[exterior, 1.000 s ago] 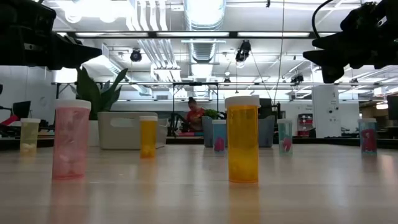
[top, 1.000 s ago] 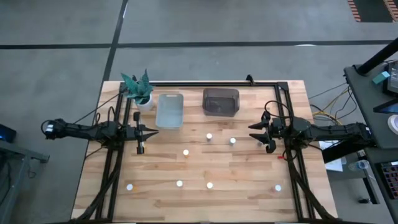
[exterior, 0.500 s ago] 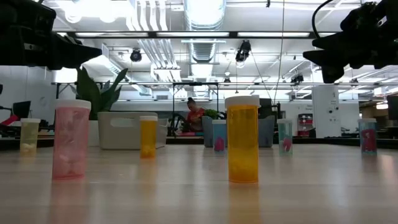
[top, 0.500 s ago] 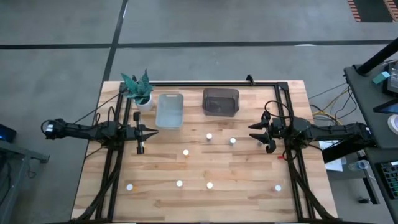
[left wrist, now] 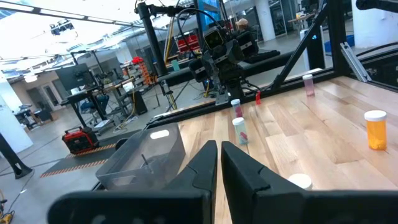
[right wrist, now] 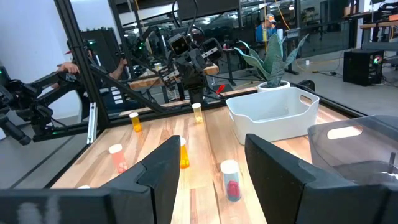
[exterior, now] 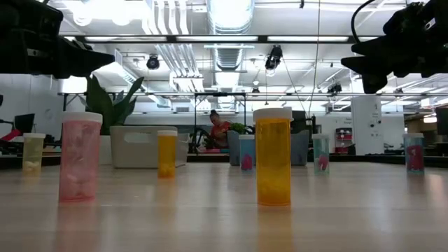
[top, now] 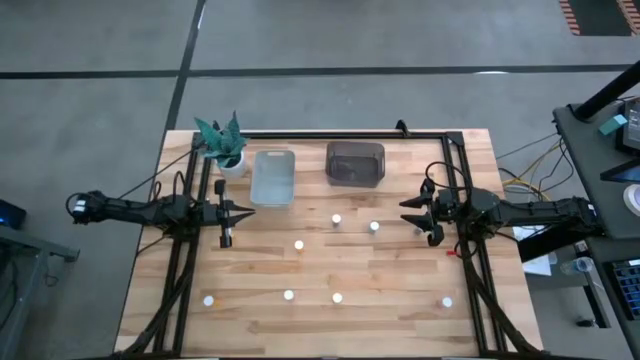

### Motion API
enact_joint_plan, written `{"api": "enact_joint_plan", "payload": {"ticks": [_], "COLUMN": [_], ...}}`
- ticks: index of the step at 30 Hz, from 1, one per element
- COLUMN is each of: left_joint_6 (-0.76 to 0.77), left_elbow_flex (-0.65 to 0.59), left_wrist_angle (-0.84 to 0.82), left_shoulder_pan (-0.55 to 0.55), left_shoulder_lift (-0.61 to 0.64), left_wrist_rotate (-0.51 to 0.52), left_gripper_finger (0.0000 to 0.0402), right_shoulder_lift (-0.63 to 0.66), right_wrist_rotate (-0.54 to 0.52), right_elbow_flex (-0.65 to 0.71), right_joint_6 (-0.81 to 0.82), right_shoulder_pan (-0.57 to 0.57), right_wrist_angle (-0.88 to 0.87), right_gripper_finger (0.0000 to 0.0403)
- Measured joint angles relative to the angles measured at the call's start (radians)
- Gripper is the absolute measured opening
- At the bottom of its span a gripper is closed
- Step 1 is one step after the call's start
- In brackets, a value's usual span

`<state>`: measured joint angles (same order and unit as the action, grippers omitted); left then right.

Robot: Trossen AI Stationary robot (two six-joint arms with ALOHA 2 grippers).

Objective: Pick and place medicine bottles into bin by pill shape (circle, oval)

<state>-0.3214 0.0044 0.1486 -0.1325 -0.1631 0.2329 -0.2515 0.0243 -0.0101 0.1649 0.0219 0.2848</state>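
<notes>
Several small medicine bottles with white caps stand upright and scattered on the wooden table, among them one at mid-table (top: pixel 299 244), one near the far bins (top: pixel 336 219) and one at the near left (top: pixel 208 299). The low view shows a pink one (exterior: pixel 80 157) and an orange one (exterior: pixel 273 157) closest. My left gripper (top: pixel 248 210) hovers at the table's left, shut and empty (left wrist: pixel 219 163). My right gripper (top: pixel 408 215) hovers at the table's right, open and empty (right wrist: pixel 211 168). Both are above the table, clear of every bottle.
A pale translucent bin (top: pixel 273 176) and a dark bin (top: pixel 355 163) stand side by side at the far edge. A potted plant (top: pixel 225 145) stands left of them. A black frame (top: pixel 330 133) runs round the table's sides. Bare wood (top: pixel 380 270) lies between the bottles.
</notes>
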Motion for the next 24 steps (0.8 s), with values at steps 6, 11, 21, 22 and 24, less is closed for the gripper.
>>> {"api": "enact_joint_plan", "payload": {"ticks": [6,11,21,22,24], "left_joint_6": [0.0,0.0,0.0,0.011,0.117], "left_elbow_flex": [0.0,0.0,0.0,0.0,0.0], "left_wrist_angle": [0.0,0.0,0.004,0.019,0.066], "left_shoulder_pan": [0.0,0.0,0.0,0.0,0.0], "left_shoulder_lift": [0.0,0.0,0.0,0.0,0.0], "left_wrist_rotate": [0.0,0.0,0.0,0.0,-0.007], "left_gripper_finger": [0.0006,0.0006,0.0006,0.0006,0.0006], "right_shoulder_lift": [0.0,0.0,0.0,0.0,0.0], "right_wrist_rotate": [0.0,-0.017,-0.143,-0.161,-0.199], "right_elbow_flex": [0.0,0.0,0.0,0.0,0.0], "right_joint_6": [0.0,-0.003,0.174,0.174,0.176], "right_shoulder_pan": [0.0,0.0,0.002,0.002,0.002], "right_wrist_angle": [0.0,0.004,0.0,0.0,0.006], "right_gripper_finger": [0.0171,0.0171,0.0171,0.0171,0.0171]}}
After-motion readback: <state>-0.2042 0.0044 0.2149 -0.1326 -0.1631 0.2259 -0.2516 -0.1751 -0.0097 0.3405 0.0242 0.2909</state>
